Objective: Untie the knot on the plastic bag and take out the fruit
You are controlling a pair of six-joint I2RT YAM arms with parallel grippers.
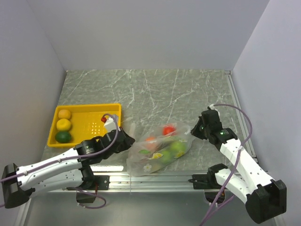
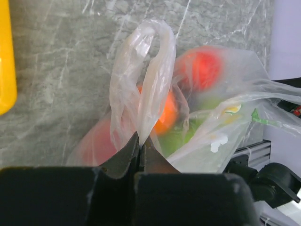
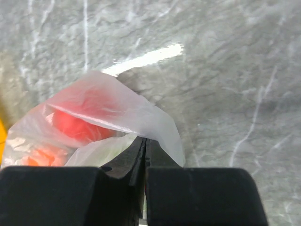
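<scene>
finds the plastic bag (image 1: 160, 150) lying on the desk (image 1: 155, 89) near the front edge, just right of the yellow tray (image 1: 94, 109), between the two arms. runs its long axis from lower left to upper right in the top view, with one end at each hand. pinches a handle loop (image 2: 150, 70) in the left hand (image 2: 140, 141), fingers closed tight on the film at the bag's left end, the loop arching away from the fingertips in the wrist view. clamps the right hand (image 3: 144, 146) closed on a fold of film at the bag's upper right corner. shows the fruit (image 1: 168, 130) inside through the film: red toward the right hand, orange nearer the left hand, green toward the front edge.
</scene>
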